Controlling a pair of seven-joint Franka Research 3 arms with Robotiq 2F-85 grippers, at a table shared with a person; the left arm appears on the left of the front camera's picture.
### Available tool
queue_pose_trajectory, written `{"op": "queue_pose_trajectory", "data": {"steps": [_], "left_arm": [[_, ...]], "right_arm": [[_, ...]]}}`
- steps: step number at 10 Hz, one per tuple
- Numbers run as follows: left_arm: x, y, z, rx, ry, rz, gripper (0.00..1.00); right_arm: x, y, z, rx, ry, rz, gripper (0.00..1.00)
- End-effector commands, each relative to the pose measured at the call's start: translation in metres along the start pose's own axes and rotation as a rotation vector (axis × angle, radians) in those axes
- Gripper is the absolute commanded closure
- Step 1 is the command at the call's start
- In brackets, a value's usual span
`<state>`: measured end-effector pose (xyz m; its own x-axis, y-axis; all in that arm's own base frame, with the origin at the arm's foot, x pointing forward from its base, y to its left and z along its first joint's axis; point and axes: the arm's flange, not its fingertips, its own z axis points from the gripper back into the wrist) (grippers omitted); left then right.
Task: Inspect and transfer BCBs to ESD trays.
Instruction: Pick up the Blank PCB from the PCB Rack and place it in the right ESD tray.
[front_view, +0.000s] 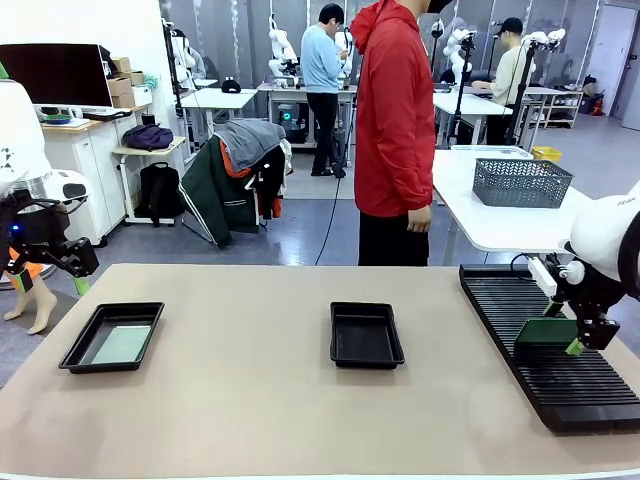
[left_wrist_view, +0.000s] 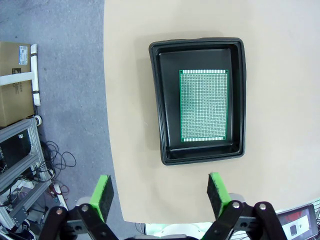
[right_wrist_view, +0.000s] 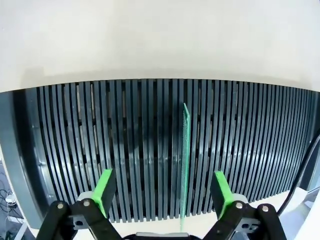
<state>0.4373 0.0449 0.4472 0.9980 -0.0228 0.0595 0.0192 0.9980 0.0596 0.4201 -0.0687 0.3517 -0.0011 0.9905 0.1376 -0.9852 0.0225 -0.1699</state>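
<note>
Beige table (front_view: 250, 420) up front, busy lab behind, and a person in a red jacket (front_view: 395, 130) standing at the far edge, turned side-on.

Right tool (right_wrist_view: 162, 187) is hanging over the black slotted rack (right_wrist_view: 75, 150), released wide and gripping nothing. It is straddling a green BCB (right_wrist_view: 185, 160) that is standing on edge in one slot.

Left tool (left_wrist_view: 160, 197) is also hovering released, out by the table's left edge. It is looking down on the left ESD tray (left_wrist_view: 197, 42), where a second BCB (left_wrist_view: 204, 106) is lying flat, closer to one long wall than the other. The centre ESD tray (front_view: 366, 335) is holding no board, so you are probably heading there with the racked one.

Risks you are facing from here:
- The racked board is not sitting midway between the pads (right_wrist_view: 106, 187). It is nearer one of them, so that pad is likely to touch first on closing and lever the thin board against the slot walls. Flexing or chipping is possible.
- If the wrist is not squared to the slot, a lift is going to drag the board's edge along the ribs and jam it, or rock the whole rack.
- How deep the pads are reaching down the board's faces is hard to tell. A pinch near the top edge alone risks the board swinging or slipping in transit.
- The person is standing close behind the centre tray, so a hand could be coming in as you cross.
</note>
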Motion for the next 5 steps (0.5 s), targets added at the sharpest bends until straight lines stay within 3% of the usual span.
{"op": "queue_pose_trajectory", "data": {"steps": [1,5], "left_arm": [[0.0004,0.0005,-0.0020,0.001,-0.004,0.002,0.00],[0.0004,0.0005,-0.0020,0.001,-0.004,0.002,0.00]], "right_arm": [[-0.0074,-0.0079,-0.0066,-0.026,-0.017,0.009,0.00],[-0.0114,-0.0109,-0.0067,-0.035,-0.014,-0.020,0.13]]}}
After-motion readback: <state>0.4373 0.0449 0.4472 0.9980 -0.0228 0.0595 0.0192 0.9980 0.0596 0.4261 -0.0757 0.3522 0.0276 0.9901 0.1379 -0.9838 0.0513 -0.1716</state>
